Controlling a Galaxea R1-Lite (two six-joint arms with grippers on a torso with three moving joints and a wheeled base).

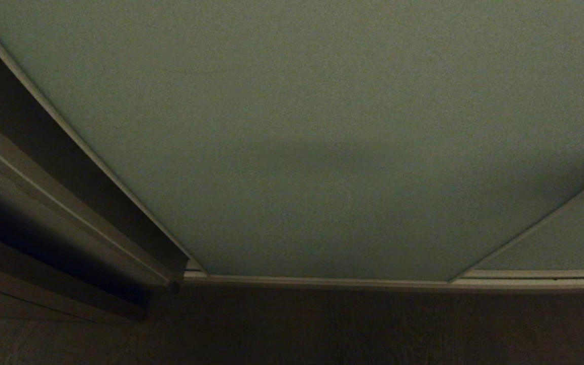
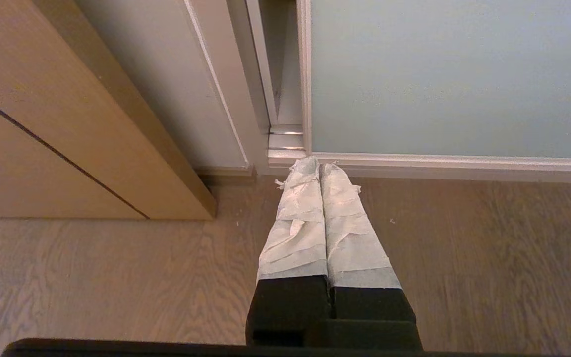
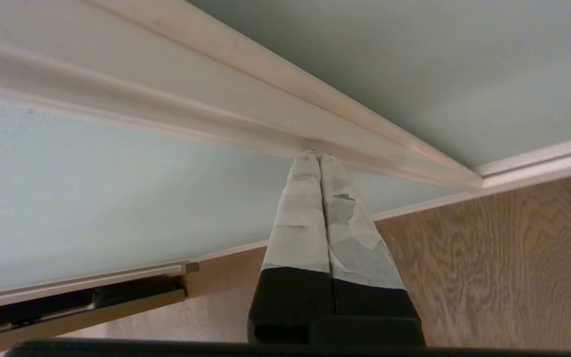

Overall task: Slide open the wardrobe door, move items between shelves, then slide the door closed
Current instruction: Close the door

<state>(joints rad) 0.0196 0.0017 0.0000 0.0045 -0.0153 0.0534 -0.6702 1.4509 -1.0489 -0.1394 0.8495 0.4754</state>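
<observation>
The sliding wardrobe door (image 1: pixel 322 152) is a pale grey-green panel with a slim light frame, and it fills the head view. Neither arm shows there. In the right wrist view my right gripper (image 3: pixel 318 154) is shut and empty. Its taped fingertips sit at the light upright frame strip (image 3: pixel 265 119) between two door panels (image 3: pixel 67 198); contact cannot be told. My left gripper (image 2: pixel 319 163) is shut and empty, hanging low over the floor and pointing at the door's (image 2: pixel 454 74) lower corner. The items and the shelves are hidden behind the door.
Wood-grain floor (image 2: pixel 464 258) runs up to the bottom track (image 1: pixel 322 281). A brown wooden door frame (image 2: pixel 42 124) stands to the left of the wardrobe, with a narrow dark gap (image 1: pixel 43 167) beside the panel. A second panel (image 1: pixel 566 238) lies at the right.
</observation>
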